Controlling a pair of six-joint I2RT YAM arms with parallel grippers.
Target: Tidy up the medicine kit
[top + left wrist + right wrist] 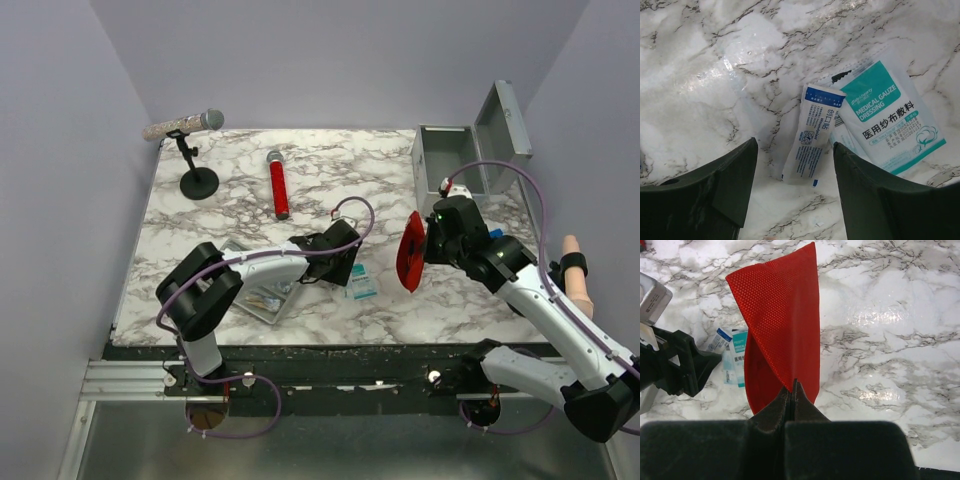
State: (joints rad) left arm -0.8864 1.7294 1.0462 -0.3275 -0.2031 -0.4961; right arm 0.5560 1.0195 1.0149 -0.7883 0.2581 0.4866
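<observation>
Because the right gripper (pixel 792 387) is clamping only an edge of the red mesh pouch (pixel 785 325), the pouch may be slipping loose; the left gripper (pixel 794 150) is hanging wide apart.

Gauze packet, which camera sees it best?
The left wrist view: the gauze packet is close and its label is readable. Top external shows it as a tiny teal rectangle; right wrist shows only a strip beside the red pouch.

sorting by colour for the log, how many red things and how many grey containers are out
red: 2, microphone, mesh pouch
grey containers: 2, medicine kit, tray
total: 4
</observation>
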